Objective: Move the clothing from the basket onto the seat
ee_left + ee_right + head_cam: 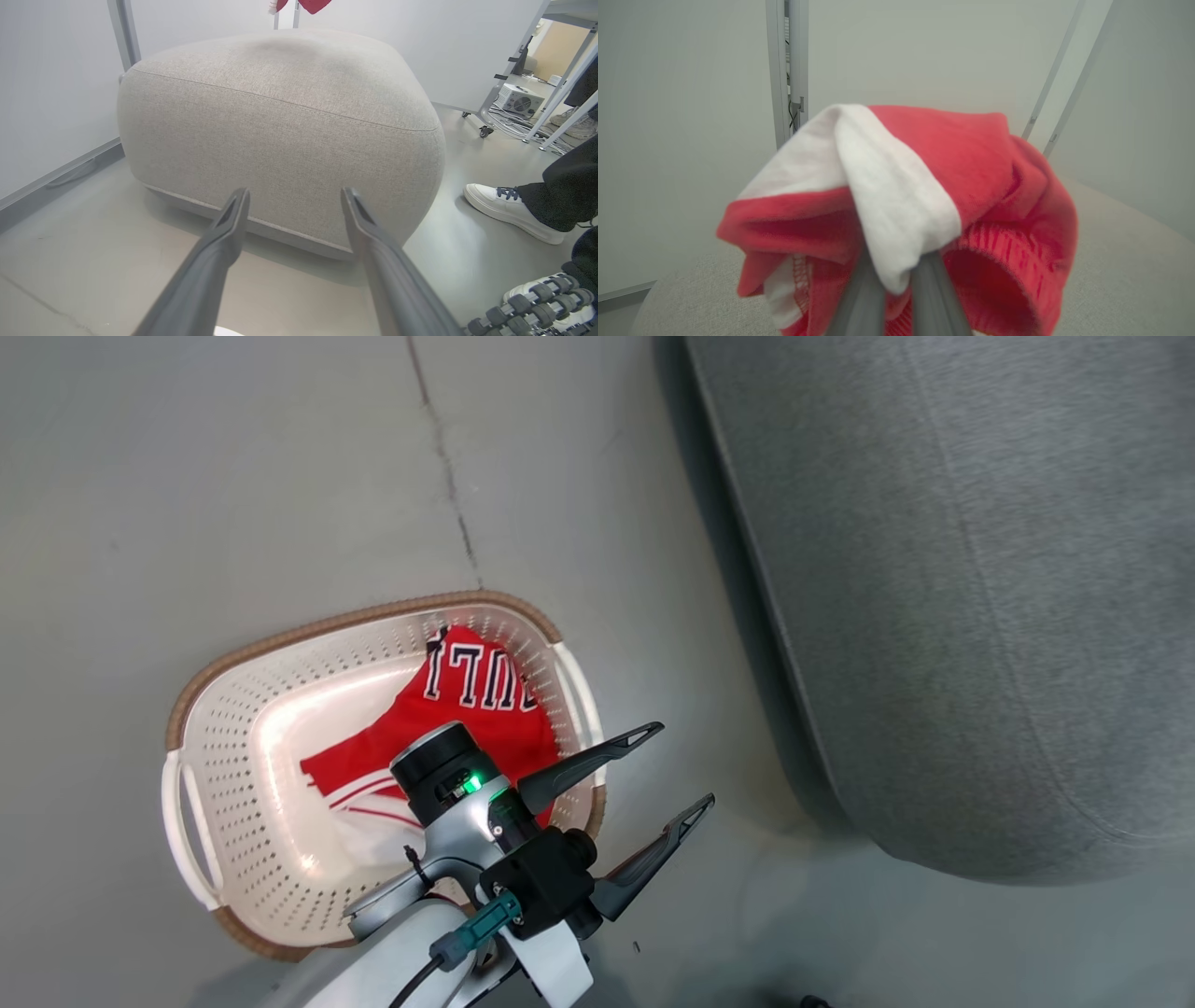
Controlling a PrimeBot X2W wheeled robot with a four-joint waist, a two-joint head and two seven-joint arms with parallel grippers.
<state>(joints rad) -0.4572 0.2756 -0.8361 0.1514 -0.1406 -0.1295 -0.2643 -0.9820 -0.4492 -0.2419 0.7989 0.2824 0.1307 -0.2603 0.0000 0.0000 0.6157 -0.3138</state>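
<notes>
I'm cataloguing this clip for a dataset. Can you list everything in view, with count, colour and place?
red jersey garment with dark block letters: one, red with white trim, lying in the basket.
red and white cloth garment: one, red and white, held above the seat.
cream perforated plastic basket with brown rim: one, cream, on the floor left of the seat.
grey woven-fabric upholstered seat: one, grey, on the floor.
smooth grey floor: one, grey, cracked beyond the basket.
white lace-up shoe: one clear, white, on a person's foot beside the seat.
left gripper: one, dark fingers, open, beside the basket.
right gripper: one, dark fingers, shut on that held garment.
</notes>
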